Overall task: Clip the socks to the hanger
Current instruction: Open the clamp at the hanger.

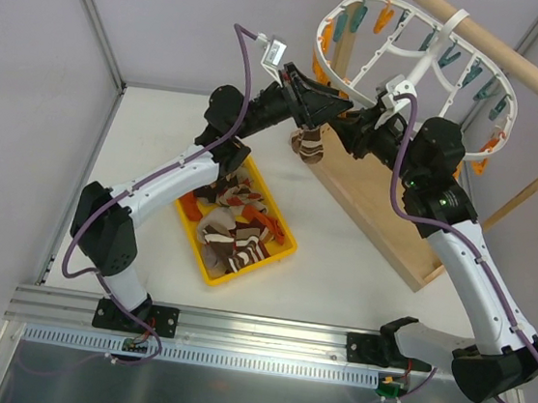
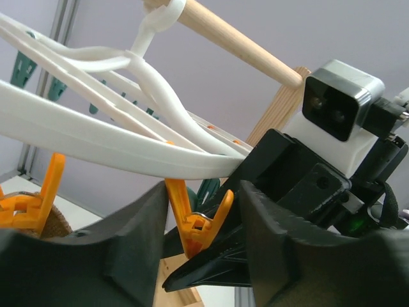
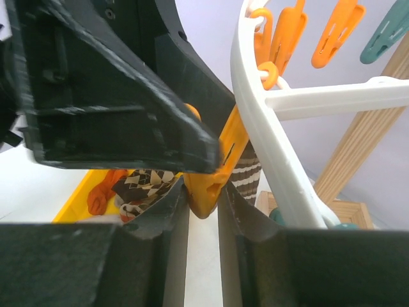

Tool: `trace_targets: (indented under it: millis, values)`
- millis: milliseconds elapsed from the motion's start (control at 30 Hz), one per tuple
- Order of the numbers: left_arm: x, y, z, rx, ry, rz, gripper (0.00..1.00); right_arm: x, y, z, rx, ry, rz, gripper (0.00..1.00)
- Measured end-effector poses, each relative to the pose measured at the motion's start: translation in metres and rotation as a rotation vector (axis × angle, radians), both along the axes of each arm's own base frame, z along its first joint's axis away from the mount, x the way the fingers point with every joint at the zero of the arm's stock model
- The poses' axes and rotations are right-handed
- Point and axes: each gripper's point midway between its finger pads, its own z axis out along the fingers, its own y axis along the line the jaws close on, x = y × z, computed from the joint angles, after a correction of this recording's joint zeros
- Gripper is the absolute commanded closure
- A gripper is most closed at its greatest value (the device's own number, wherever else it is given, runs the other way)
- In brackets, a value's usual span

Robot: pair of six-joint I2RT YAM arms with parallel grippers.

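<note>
On the table [image 1: 337, 287], nearest: yellow tray [image 1: 262, 262], holding a loose heap of socks [image 1: 237, 227] in brown, cream and orange-red, one argyle.

Beyond it: wooden base board [image 1: 376, 199], lying slantwise.

Above the board's far-left end: striped sock [image 1: 309, 148], brown and cream, hanging just below the rim of the hanger [image 3: 278, 153], a white plastic oval with spokes; what holds the sock cannot be told.

Right gripper [image 3: 203, 192]: fingers pressed together on an orange clothespin [image 3: 230, 144] dangling from that rim.

Left gripper [image 2: 204, 192]: fingers standing apart, the same clothespin between their tips, close against the right gripper.

Teal clothespins [image 1: 450, 57] and more orange ones along the rim.

Farthest: wooden pole [image 1: 500, 51], carrying the hanger's hook.
</note>
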Motion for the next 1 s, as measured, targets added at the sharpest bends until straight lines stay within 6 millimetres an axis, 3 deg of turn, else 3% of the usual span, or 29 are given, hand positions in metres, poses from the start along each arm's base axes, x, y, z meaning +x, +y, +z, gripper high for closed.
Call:
trace_targets:
  millis: [67, 233, 333, 367, 467, 667, 1000]
  values:
    - [0.004, -0.002, -0.005, 0.005, 0.015, -0.003, 0.64, 0.0, 0.0, -0.001, 0.0, 0.005, 0.001, 0.98]
    - [0.007, -0.003, -0.009, 0.008, 0.035, -0.002, 0.86, 0.001, -0.002, -0.006, -0.008, 0.023, -0.006, 0.95]
    - [0.008, -0.003, -0.01, 0.008, 0.04, 0.003, 0.93, 0.001, -0.002, -0.006, -0.009, 0.026, -0.009, 0.7]
    - [0.009, -0.003, -0.011, 0.011, 0.045, 0.005, 0.94, 0.001, -0.002, -0.007, -0.008, 0.03, -0.01, 0.56]
    - [0.016, -0.003, -0.016, 0.017, 0.081, 0.035, 0.96, -0.003, 0.002, -0.008, -0.01, 0.035, 0.009, 0.42]
    - [0.039, 0.004, -0.028, 0.036, 0.197, 0.155, 0.96, -0.004, -0.004, -0.008, -0.023, 0.016, -0.015, 0.38]
    - [0.034, 0.006, -0.023, 0.09, 0.222, 0.332, 0.96, -0.004, -0.009, -0.006, -0.047, -0.009, -0.046, 0.37]
